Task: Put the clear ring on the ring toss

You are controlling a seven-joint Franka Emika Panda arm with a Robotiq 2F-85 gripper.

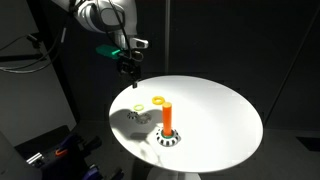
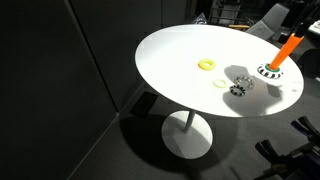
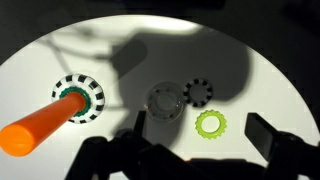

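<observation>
The clear ring (image 3: pixel 165 100) lies flat on the white table, faint, between the ring toss and a dark-speckled ring (image 3: pixel 198 93). It also shows in both exterior views (image 1: pixel 138 108) (image 2: pixel 221 84). The ring toss is an orange peg (image 3: pixel 35 125) on a striped base (image 3: pixel 78 95). It stands upright in both exterior views (image 1: pixel 168 117) (image 2: pixel 285 52). My gripper (image 3: pixel 200 130) is open and empty, high above the rings. In an exterior view it hangs over the table's edge (image 1: pixel 127 68).
A green toothed ring (image 3: pixel 211 124) lies right under my jaws; it also shows in both exterior views (image 1: pixel 158 100) (image 2: pixel 206 64). The round white table (image 1: pixel 220 110) stands on a single pedestal (image 2: pixel 187 130) with dark surroundings. The arm's shadow falls across the rings.
</observation>
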